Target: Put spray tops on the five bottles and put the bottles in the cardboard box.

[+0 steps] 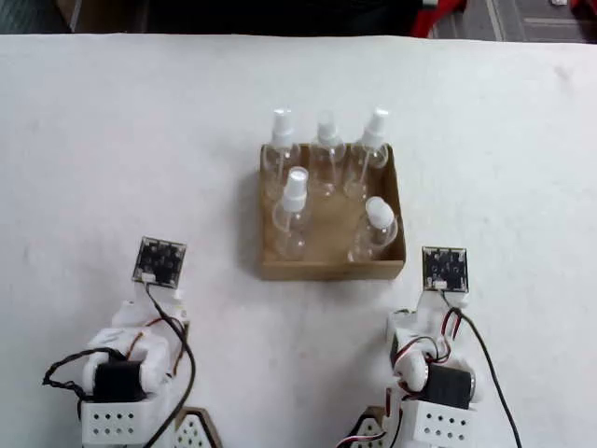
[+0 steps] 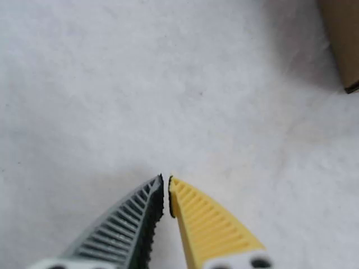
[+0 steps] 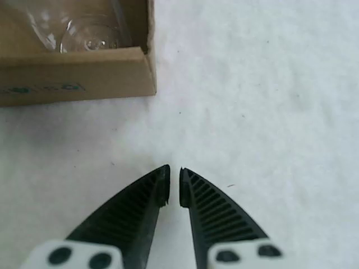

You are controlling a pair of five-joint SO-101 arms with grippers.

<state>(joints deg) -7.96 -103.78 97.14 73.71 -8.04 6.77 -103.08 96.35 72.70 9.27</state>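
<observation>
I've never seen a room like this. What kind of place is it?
Probably a robot lab or hobby workshop. A left arm and a right arm, small with bare wires, sit on a white-covered table, and a cardboard box of five spray bottles is set out like a practice job.

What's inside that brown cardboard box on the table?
Five clear plastic bottles with white spray tops sit in the brown cardboard box, three at the back and two in front. Bare cardboard shows between them; the bottom under each bottle is hidden.
</observation>
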